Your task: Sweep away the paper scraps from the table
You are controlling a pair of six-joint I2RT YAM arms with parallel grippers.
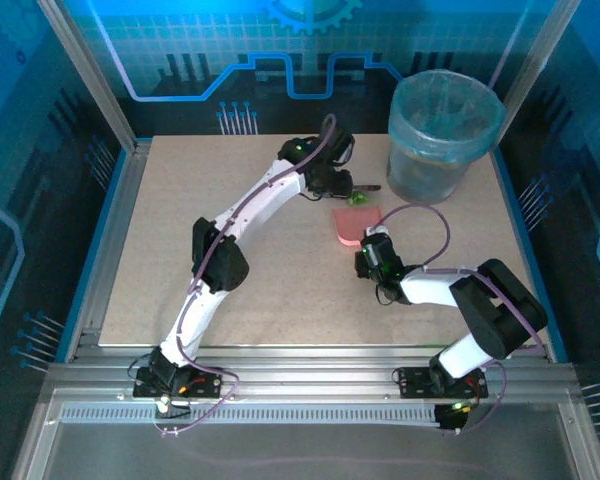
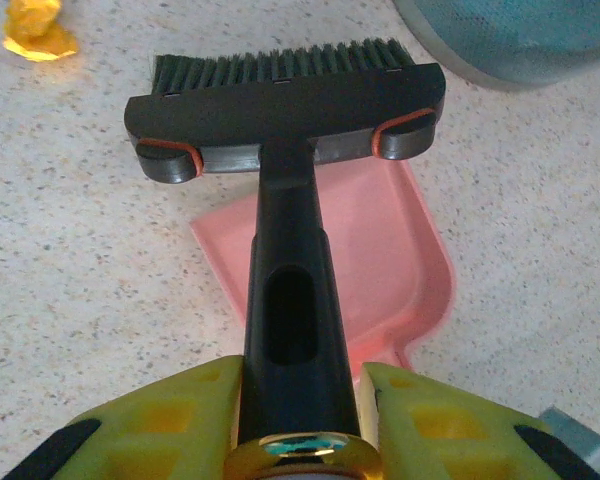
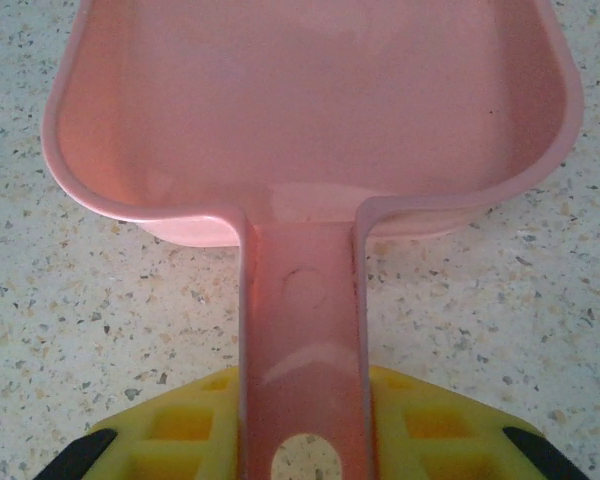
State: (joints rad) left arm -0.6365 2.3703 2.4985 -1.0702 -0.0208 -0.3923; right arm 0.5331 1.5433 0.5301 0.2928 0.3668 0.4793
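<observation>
Two grippers seemingly clamped: left brush, right dustpan

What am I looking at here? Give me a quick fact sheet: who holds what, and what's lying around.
left fingers: shut on the brush by its handle
right fingers: shut on the dustpan by its handle
brush: head over the dustpan's open edge, bristles pointing away from the arm
dustpan: pink, lying on the table, inside looks bare
scrap: one orange bit on the table, beyond the brush's left end
bin: blue, at the table's far right corner
</observation>
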